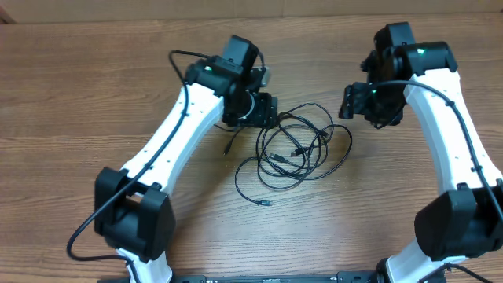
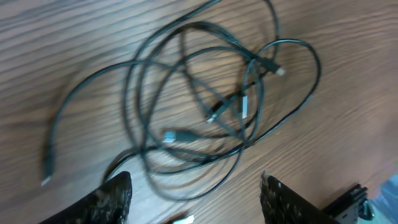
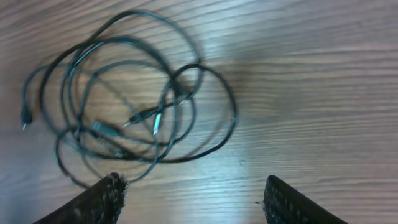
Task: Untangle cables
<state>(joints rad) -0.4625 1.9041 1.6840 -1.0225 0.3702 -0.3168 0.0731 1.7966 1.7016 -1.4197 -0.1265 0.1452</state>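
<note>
The cables (image 1: 295, 149) are thin black wires coiled together in loose overlapping loops on the wooden table, between the two arms. Small plug ends, some silver-tipped, lie inside the coil and at a loose tail toward the front. The cables also show in the left wrist view (image 2: 205, 106) and the right wrist view (image 3: 130, 106). My left gripper (image 2: 193, 199) is open and empty, hovering above the coil's left edge (image 1: 259, 110). My right gripper (image 3: 193, 199) is open and empty, above the table just right of the coil (image 1: 361, 102).
The wooden table (image 1: 78, 94) stretches all round the coil. A thicker black cord (image 1: 82, 228) hangs from the left arm's base at the front left. Both white arms reach in from the front edge.
</note>
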